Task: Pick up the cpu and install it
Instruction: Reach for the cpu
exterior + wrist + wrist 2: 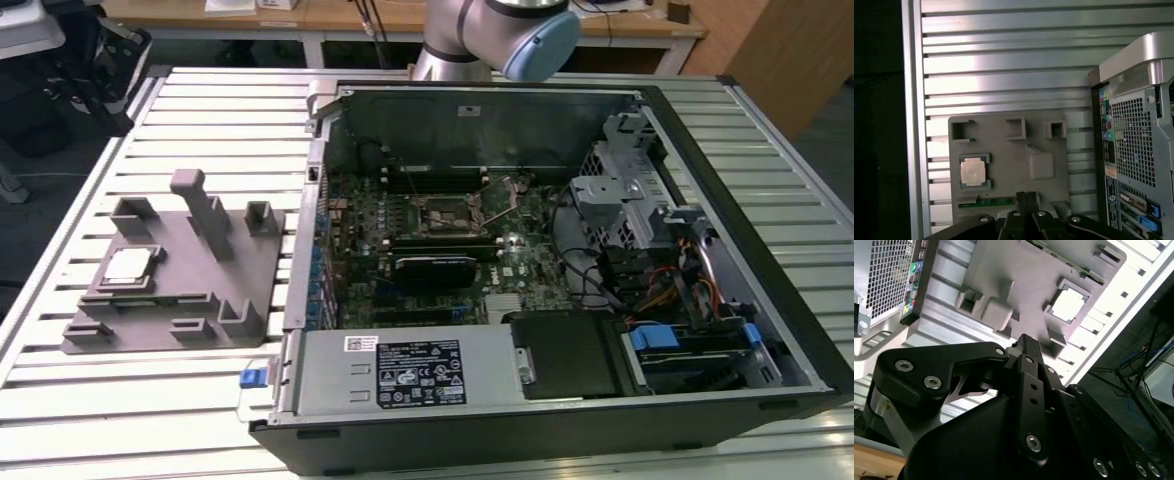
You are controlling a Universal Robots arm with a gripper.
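The cpu (130,265) lies flat in a recess of the grey fixture (187,325), on the exterior view's left, beside the open computer case (467,125). In the first wrist view the gripper (1025,196) hangs over the fixture, fingers pressed together, empty.

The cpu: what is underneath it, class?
The cpu sits in a framed recess of the grey fixture, which lies on the slatted table. The recess floor beneath the chip is covered.
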